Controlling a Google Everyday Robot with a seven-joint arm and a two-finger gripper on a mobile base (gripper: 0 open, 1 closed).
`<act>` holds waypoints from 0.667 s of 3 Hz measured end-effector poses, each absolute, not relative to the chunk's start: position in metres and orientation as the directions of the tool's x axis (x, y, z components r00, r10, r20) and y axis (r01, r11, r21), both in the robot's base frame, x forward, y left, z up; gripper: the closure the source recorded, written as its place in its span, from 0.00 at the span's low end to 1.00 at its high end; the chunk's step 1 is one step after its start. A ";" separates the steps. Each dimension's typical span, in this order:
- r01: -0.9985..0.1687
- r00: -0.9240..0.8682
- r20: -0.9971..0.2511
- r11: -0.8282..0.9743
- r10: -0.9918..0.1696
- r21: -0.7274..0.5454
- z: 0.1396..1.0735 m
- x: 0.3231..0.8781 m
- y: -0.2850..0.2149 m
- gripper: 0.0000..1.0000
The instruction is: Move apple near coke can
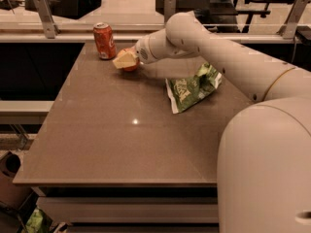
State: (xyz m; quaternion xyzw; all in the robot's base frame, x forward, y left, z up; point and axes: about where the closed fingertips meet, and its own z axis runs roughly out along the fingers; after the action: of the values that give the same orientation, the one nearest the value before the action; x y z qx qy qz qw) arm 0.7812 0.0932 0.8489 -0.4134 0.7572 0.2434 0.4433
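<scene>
The red coke can (104, 41) stands upright at the far left of the table. The apple (131, 67) shows only as a red-orange patch just right of the can, mostly hidden by my gripper. My gripper (125, 60) reaches in from the right and is opening around the apple, with a pale finger (124, 59) across its front. The apple is low over the table surface, a short gap from the can; I cannot tell whether it touches the table.
A green-and-white snack bag (192, 87) lies on the brown table (131, 144) right of centre, under my forearm. A rail with metal posts (46, 16) runs behind the table's far edge. My arm's large white body fills the lower right.
</scene>
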 end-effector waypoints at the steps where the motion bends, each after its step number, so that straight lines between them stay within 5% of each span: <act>1: -0.844 -0.266 -0.872 0.537 -0.411 0.004 0.847 0.781 0.096 0.35; 2: -0.846 -0.267 -0.871 0.534 -0.412 0.006 0.846 0.780 0.098 0.13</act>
State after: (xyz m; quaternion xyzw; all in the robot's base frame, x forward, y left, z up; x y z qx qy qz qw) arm 0.7802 0.0983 0.8455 -0.4155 0.7569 0.2460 0.4405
